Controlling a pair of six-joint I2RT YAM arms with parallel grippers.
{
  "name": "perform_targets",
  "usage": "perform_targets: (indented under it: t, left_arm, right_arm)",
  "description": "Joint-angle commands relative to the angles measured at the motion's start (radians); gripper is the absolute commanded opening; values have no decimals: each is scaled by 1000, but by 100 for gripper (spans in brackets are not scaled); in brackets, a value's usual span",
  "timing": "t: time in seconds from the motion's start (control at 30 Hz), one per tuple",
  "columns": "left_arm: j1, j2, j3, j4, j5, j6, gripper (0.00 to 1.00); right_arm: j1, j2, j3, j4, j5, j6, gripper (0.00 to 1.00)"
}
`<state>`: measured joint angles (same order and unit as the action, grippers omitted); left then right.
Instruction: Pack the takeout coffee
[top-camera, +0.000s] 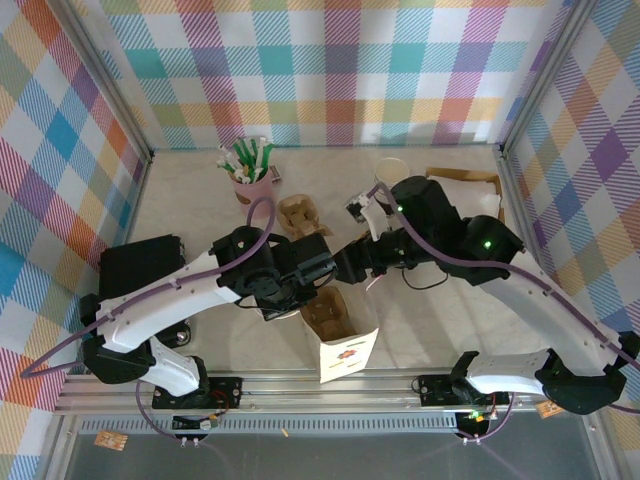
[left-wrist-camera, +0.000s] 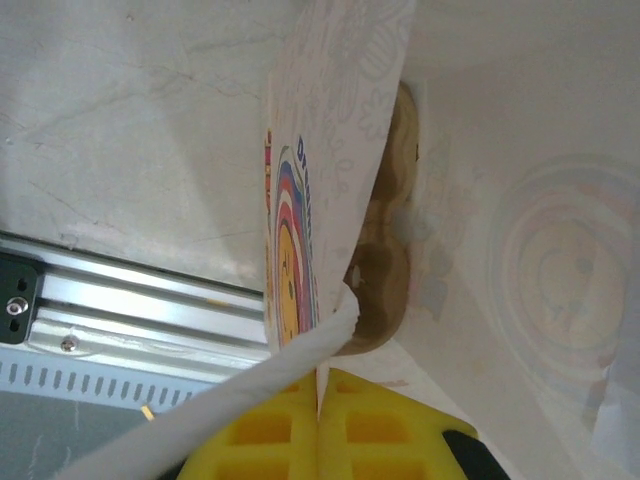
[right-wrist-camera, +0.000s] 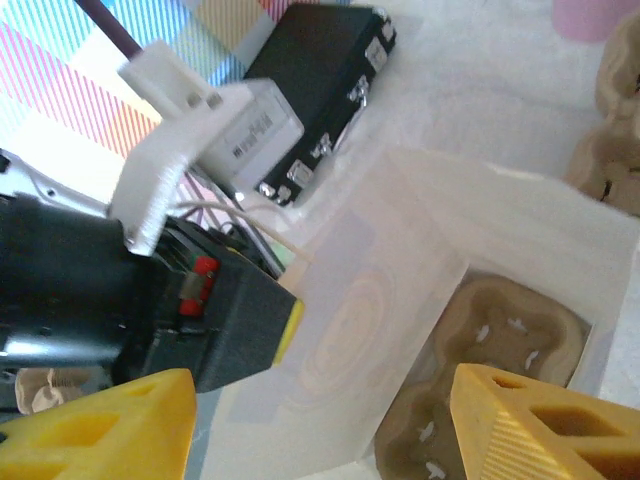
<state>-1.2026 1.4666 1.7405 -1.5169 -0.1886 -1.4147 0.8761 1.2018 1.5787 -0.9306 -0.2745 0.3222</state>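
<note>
**While my left jaws (left-wrist-camera: 320, 430) pinch the paper bag (left-wrist-camera: 335, 150) by its rim, my right jaws (right-wrist-camera: 325, 425) hang empty**

Right jaws stand wide over the bag's mouth. The cardboard carrier (right-wrist-camera: 500, 320) lies just below, between them, its wells empty. The takeout coffee stands toward the back of the table. Lettering on the bag's rainbow label (left-wrist-camera: 290, 250) is too skewed to read.

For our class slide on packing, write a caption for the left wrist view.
Left end effector pinching the rim of a white paper bag, a cardboard cup tray inside.
</note>
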Motion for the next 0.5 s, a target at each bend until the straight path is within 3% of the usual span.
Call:
perform_targets:
  t: [0.0,0.2,0.47]
  left_arm:
    - [-24,0,18,-1,-23,22,0]
    - [-23,31,35,-60,-10,58,0]
    - [-24,3,-29,-1,8,112,0]
  right_arm:
    - [-23,-18,58,-6,25,-30,68]
    - [-55,-26,145,-53,121,-64,68]
    - [-106,-54,167,-72,189,-77,68]
